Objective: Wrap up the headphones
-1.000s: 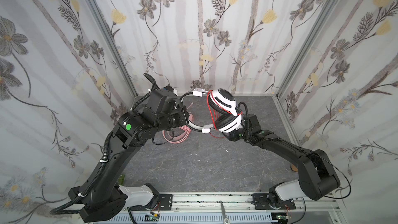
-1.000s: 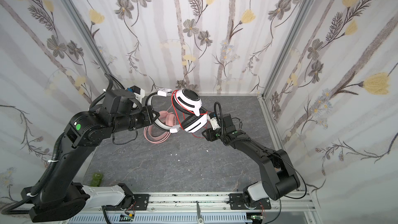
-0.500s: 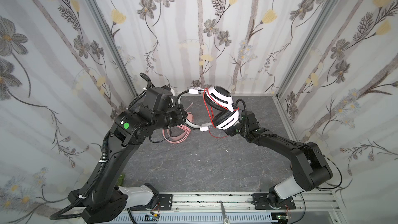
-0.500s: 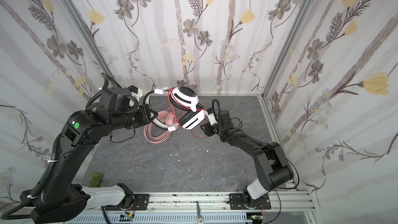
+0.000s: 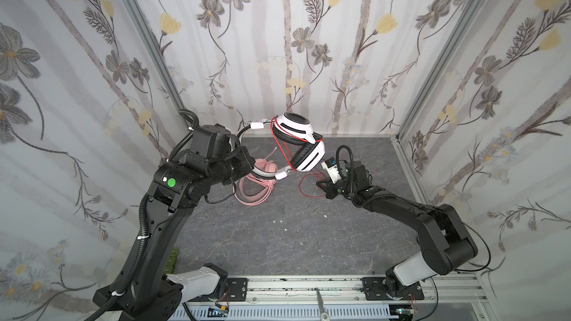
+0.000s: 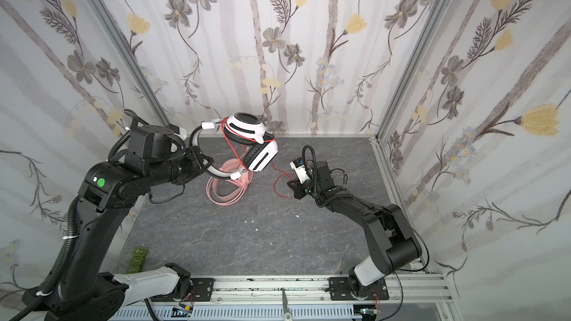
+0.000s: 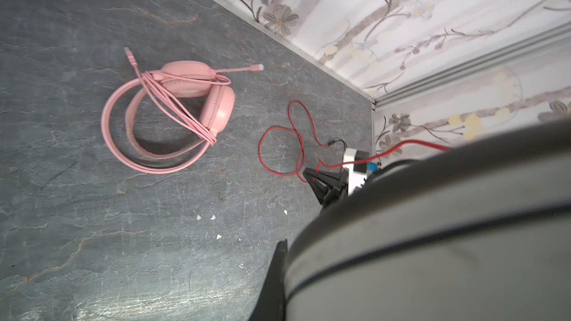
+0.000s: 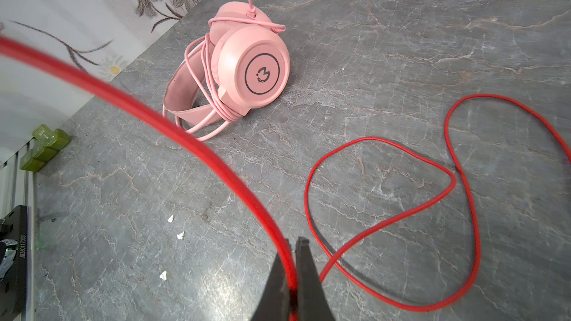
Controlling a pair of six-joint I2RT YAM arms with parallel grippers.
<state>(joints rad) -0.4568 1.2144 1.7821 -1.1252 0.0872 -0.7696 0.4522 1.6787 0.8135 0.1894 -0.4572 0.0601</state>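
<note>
right gripper (image 8: 292, 243) pinches the red cord (image 8: 197, 146), left gripper (image 5: 248, 163) clamps the white-and-black headset (image 5: 306, 157). pink headset (image 8: 247, 72) lies wrapped; much red cord lies loose on the table (image 8: 401, 41).

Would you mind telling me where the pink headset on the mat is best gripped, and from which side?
I'd take the pink headset by its headband, mid-arc, away from the earcups, coming from above. The band there is thin and bare, so likely easy to pinch; the earcups look bulky and carry the wrapped cord.
</note>
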